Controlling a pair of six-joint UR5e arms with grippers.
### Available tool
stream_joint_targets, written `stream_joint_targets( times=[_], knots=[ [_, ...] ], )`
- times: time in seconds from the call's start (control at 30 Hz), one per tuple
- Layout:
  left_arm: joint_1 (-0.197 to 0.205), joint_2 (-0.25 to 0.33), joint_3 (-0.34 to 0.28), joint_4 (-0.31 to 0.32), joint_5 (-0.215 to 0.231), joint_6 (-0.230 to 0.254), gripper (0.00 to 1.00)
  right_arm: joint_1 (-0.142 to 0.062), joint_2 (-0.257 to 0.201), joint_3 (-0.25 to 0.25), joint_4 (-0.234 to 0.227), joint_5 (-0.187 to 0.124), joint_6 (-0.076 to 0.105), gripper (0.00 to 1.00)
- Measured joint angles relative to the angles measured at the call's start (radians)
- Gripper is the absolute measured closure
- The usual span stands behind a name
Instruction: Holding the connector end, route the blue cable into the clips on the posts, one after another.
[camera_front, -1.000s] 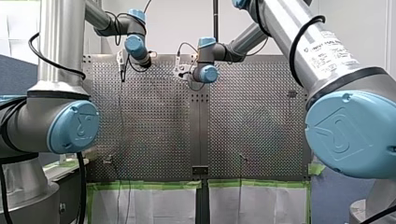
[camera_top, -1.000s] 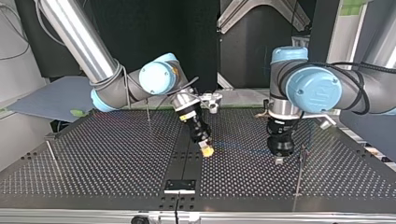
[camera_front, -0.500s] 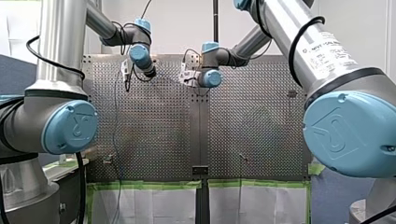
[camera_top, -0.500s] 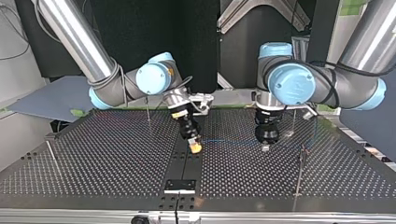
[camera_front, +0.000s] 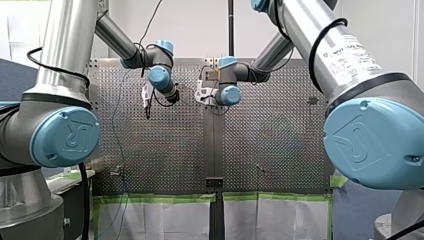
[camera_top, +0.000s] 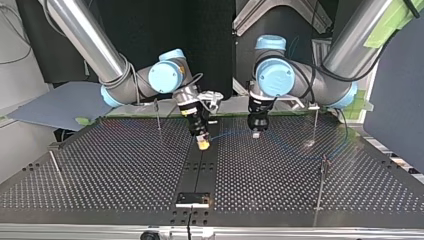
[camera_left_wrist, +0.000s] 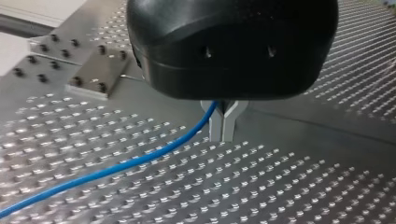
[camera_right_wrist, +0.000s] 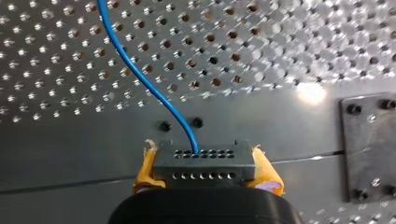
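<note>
Near 12 o'clock on the worktop (camera_top: 100, 170), top view, my right tool (camera_top: 203, 144) pinches the connector (camera_right_wrist: 204, 164); my left tool (camera_left_wrist: 223, 126), pressed together, grips the blue cable (camera_left_wrist: 140, 161) just beside. Routing seems early: next, carry the cable, kept taut, to the post (camera_top: 157, 114) at 10 o'clock.

My left arm's black end effector (camera_left_wrist: 223, 136) hangs over the perforated metal tabletop (camera_left_wrist: 289, 186); its metal fingers (camera_left_wrist: 215, 126) press together on the thin blue cable (camera_left_wrist: 140, 160), which trails across the holes; a bolted metal plate (camera_left_wrist: 93, 77) lies beyond.
</note>
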Motion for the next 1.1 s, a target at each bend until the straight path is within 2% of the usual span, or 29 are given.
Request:
stream_joint_targets(
  times=[0.13, 0.47, 0.63, 0.77, 0.9, 1.1],
  knots=[
    [-0.014, -0.028, -0.012, 0.035, -0.001, 0.01, 1.0, -0.009, 0.0, 0.038, -0.038, 0.004, 0.0, 1.0],
    [-0.055, -0.081, -0.016, 0.121, -0.028, 0.016, 1.0, -0.022, 0.0, 0.12, -0.111, 0.008, -0.018, 1.0],
    [-0.076, -0.122, -0.018, 0.15, -0.038, 0.025, 1.0, -0.024, 0.0, 0.163, -0.122, 0.02, -0.02, 1.0],
    [-0.091, -0.145, -0.03, 0.176, -0.052, 0.017, 1.0, -0.031, 0.0, 0.202, -0.123, 0.045, -0.021, 1.0],
    [-0.096, -0.152, -0.05, 0.207, -0.065, 0.01, 1.0, -0.044, 0.001, 0.237, -0.129, 0.07, -0.021, 1.0],
    [-0.1, -0.155, -0.084, 0.26, -0.077, 0.024, 1.0, -0.061, 0.001, 0.286, -0.162, 0.08, -0.022, 1.0]
  ],
)
